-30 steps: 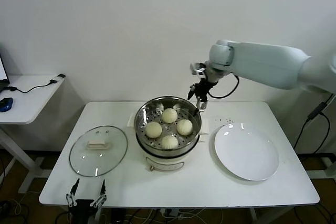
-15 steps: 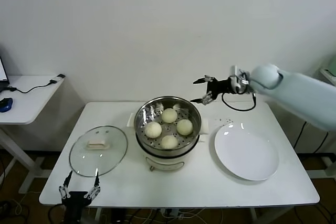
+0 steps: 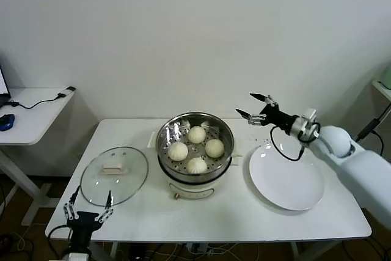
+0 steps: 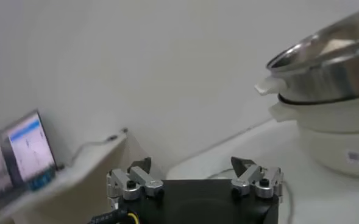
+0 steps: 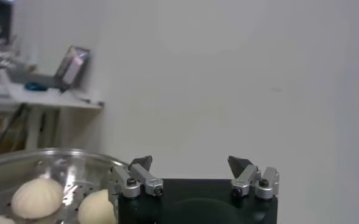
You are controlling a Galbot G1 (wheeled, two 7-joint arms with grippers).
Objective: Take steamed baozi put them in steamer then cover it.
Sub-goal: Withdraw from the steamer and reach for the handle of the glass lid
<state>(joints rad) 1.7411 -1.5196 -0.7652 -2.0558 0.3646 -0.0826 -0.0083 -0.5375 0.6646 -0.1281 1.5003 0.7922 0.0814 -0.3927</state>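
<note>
So, nearest to where I stand, the left gripper (image 3: 85, 210) hangs low at the front edge of the table (image 3: 208, 221), its fingers spread and nothing in them. Just beyond it and a touch to its right lies the cover (image 3: 114, 175), flat on the table with its white handle up, untouched. Past the cover, further to that gripper's right, sits the steamer (image 3: 195, 147), and all four steamed baozi (image 3: 196, 149) are already on its perforated tray. The white plate (image 3: 286, 177) beside it is bare. At the far side the right gripper (image 3: 255, 107) hovers above the table, fingers wide and empty, with the steamer off to its left and below. By my reckoning the loading is finished; what remains is lifting the cover and seating it on the steamer.
</note>
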